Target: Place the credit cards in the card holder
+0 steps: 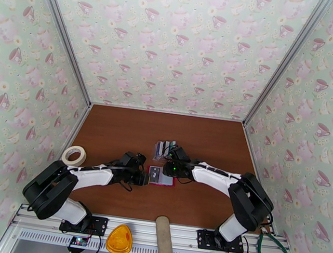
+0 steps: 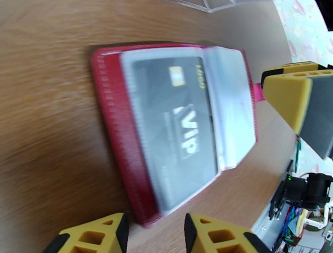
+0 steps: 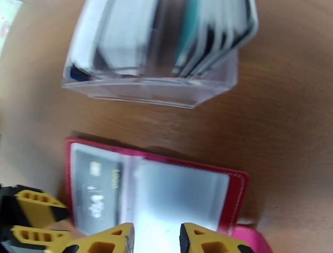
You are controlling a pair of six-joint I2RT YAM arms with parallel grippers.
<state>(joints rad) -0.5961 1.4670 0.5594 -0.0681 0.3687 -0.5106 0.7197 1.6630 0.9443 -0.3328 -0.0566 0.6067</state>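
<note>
Yellow-tipped, my left end effector point(image 2: 156, 233) hung open and empty at a corner of the card holder point(image 2: 110, 137), which lay unfolded on the counter point(image 2: 45, 137) with one dark card point(image 2: 175, 137) sleeved inside. My right end effector point(image 3: 156, 237) stood open over its other half; more credit cards point(image 3: 216, 37) stood beyond in a clear stand point(image 3: 141, 89).

Overview from above-behind; both wrist views close over card holder point(image 2: 110, 125)

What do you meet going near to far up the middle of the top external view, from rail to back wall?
Beige oblong pad on the rail → card holder, lying open → clear stand with the credit cards → bare table → back wall. The grippers overlap these, so they are left out.
</note>
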